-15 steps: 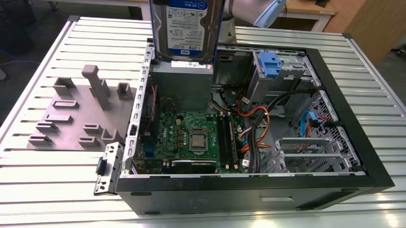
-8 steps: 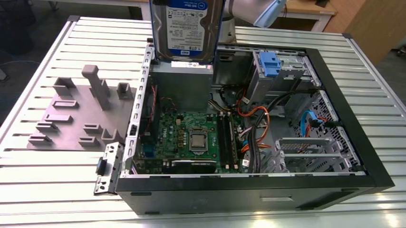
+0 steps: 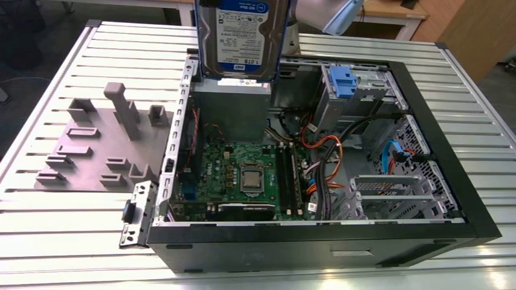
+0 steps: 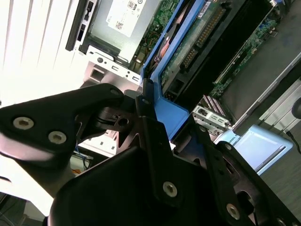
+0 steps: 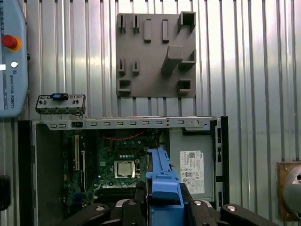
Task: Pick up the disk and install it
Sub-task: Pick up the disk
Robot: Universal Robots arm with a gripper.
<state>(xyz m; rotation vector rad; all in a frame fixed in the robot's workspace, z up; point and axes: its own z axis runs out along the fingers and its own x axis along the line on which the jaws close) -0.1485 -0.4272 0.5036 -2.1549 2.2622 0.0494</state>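
A: Exterior view: silver-grey hard disk in blue plastic carrier (image 3: 239,36) hangs upright over the open black computer case (image 3: 322,244), above its grey power-supply box (image 3: 234,103). I'd keep it square and clear of the orange cables (image 3: 327,145). The disk's upper end is cut off.
B: Grip?
A: Second wrist view: black gripper (image 4: 169,113) clenched on the carrier's sides.
B: First wrist view?
A: Disk edge-on; pad contact hard to make out.

Disk (image 3: 239,36), upper part past the exterior view's edge
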